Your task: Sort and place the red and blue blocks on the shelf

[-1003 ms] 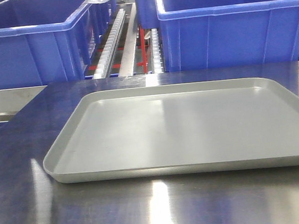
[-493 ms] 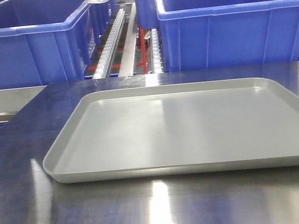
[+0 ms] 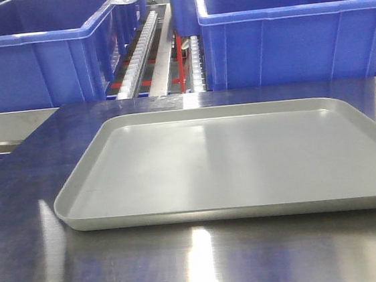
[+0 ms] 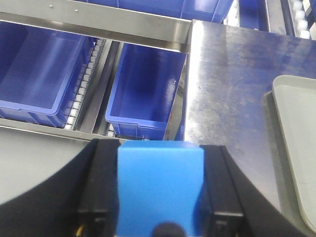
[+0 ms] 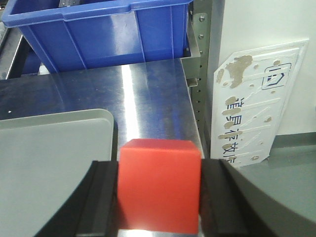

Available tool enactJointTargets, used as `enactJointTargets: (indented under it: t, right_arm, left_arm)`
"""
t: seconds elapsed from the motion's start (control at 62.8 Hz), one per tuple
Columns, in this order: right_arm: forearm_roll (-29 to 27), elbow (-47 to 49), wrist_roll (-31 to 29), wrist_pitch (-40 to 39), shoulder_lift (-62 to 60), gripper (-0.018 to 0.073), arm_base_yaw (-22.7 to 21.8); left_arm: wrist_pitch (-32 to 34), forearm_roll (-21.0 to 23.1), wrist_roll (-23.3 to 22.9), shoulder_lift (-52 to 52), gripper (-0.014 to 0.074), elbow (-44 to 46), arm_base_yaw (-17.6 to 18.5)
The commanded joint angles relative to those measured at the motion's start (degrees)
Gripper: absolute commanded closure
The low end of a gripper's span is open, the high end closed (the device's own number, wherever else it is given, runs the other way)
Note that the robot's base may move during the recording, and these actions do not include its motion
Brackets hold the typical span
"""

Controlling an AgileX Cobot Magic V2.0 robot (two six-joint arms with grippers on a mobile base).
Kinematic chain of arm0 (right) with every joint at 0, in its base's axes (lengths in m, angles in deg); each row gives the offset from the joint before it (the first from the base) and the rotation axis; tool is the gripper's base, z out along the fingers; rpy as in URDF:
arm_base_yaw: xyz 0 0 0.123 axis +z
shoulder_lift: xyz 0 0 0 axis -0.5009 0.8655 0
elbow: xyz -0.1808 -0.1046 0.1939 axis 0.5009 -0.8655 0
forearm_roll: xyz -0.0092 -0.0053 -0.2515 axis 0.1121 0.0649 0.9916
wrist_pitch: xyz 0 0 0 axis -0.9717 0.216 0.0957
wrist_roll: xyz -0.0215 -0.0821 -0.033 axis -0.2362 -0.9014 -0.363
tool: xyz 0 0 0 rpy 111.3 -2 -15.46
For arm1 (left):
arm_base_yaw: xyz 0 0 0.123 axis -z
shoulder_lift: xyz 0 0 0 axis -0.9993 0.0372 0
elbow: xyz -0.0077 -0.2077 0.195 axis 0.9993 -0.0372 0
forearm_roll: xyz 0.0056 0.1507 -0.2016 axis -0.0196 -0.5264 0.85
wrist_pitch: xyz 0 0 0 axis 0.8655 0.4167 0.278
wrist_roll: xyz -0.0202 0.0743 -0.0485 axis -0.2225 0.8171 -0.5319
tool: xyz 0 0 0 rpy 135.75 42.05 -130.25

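In the left wrist view my left gripper [image 4: 159, 190] is shut on the light blue block [image 4: 160, 185], held above the left edge of the steel tabletop [image 4: 232, 84]. The right wrist view shows my right gripper [image 5: 159, 190] shut on the red block [image 5: 159, 185], just off the grey tray's [image 5: 49, 163] right corner. The shelf shows as steel rails [image 4: 113, 19] and white roller tracks [image 3: 139, 48] carrying crates. Neither gripper nor either block appears in the front view, where the tray [image 3: 237, 159] is empty.
Large dark-blue crates [image 3: 38, 56] [image 3: 284, 30] stand behind the table. Lower crates [image 4: 145, 91] [image 4: 39, 74] sit on the racking left of the table. A white worn sign [image 5: 256, 103] and a steel post [image 5: 200, 59] lie right of the table.
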Motion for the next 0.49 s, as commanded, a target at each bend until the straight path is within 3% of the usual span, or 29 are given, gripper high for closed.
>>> enactJointTargets:
  t: [0.0, 0.477]
  right_arm:
    - [0.51, 1.68, -0.46, -4.42, 0.13, 0.0503, -0.41]
    - [0.51, 1.68, -0.46, -4.42, 0.13, 0.0503, -0.41]
  left_arm:
    - [4.61, -0.50, -0.50, -0.03, 0.0472, 1.79, -0.07]
    - [4.61, -0.50, -0.50, -0.03, 0.0472, 1.79, -0.07]
